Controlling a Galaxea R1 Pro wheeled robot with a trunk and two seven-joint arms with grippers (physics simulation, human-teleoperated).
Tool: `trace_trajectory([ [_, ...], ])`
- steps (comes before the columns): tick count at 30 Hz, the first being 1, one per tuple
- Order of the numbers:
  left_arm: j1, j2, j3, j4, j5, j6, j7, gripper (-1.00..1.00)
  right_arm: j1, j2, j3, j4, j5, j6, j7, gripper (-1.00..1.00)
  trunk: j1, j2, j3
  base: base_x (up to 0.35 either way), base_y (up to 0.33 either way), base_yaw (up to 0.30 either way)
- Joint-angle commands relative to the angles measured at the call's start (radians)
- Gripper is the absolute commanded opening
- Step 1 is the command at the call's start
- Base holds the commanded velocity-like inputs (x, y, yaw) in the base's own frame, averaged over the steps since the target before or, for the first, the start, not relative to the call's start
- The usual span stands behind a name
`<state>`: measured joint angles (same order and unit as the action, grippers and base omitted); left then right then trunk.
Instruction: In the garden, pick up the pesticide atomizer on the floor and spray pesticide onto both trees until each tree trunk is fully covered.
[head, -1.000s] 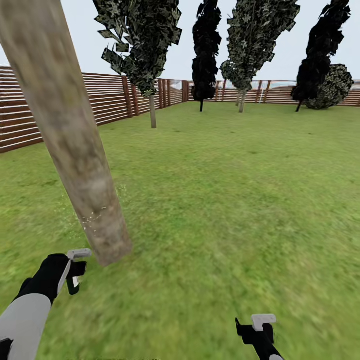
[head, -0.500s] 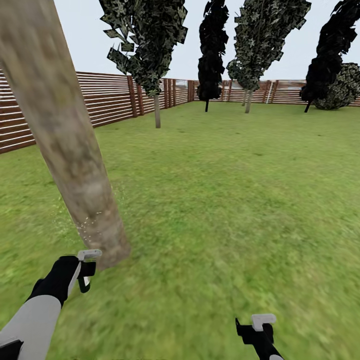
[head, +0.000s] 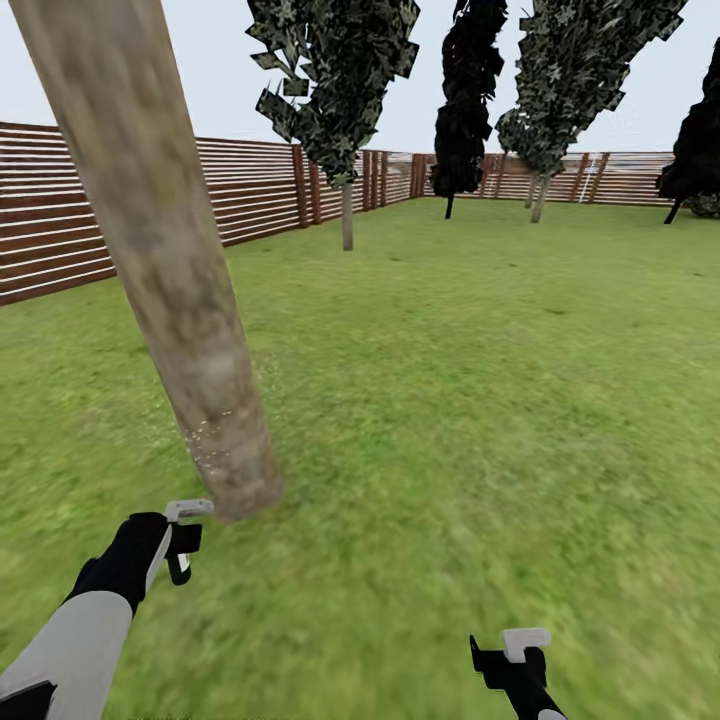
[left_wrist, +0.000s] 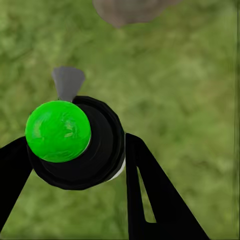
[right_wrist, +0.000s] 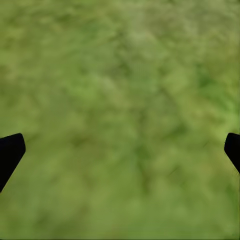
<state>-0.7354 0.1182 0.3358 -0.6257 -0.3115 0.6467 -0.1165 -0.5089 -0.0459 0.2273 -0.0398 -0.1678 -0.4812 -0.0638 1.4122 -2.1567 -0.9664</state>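
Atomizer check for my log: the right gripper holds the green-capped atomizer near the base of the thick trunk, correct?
Wrong arm. The left gripper holds the green-capped atomizer near the trunk base, as the left wrist view shows; the right gripper is open over grass.

A pale grey sky (head: 215, 70) sits above the fence top. Four dark trees stand far back, close to the fence. The bushy grey-green tree (head: 340, 70) is nearest the fence's left side, and its thin pale stem (head: 347, 215) goes down into the grass. To its right is a black leafy tree (head: 468, 90) with a thin dark stem. Right of that one is another grey-green tree (head: 585, 70). A black tree (head: 698, 150) shows at the far right, by the fence.
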Motion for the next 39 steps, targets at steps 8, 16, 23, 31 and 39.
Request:
trace_trajectory([
  [8,-0.001,-0.008,0.006,-0.002,-0.01,0.004,0.043,-1.0,0.0,-0.002,0.009,0.0,-0.008,-0.002,0.0,1.0,0.0,0.0,-0.002,0.141,-0.267,0.019],
  [16,-0.001,-0.02,0.006,-0.002,-0.008,0.004,0.047,-1.0,0.0,-0.002,0.009,0.0,-0.009,-0.002,-0.001,1.0,0.0,0.0,-0.002,0.163,-0.251,0.222],
  [23,-0.001,-0.027,0.006,-0.003,-0.009,0.004,0.047,-1.0,0.0,-0.003,0.008,0.0,-0.009,-0.002,-0.001,1.0,0.0,0.0,-0.002,0.181,-0.235,0.077],
  [31,-0.001,-0.028,0.007,-0.012,-0.011,0.004,0.048,-1.0,0.0,-0.003,0.009,0.0,-0.009,-0.002,-0.001,1.0,0.0,0.0,-0.002,0.134,-0.248,0.146],
  [39,-0.001,-0.028,0.008,-0.014,-0.007,0.004,0.048,-1.0,0.0,-0.003,0.009,0.0,-0.008,-0.002,-0.001,1.0,0.0,0.0,-0.002,0.028,-0.271,0.275],
])
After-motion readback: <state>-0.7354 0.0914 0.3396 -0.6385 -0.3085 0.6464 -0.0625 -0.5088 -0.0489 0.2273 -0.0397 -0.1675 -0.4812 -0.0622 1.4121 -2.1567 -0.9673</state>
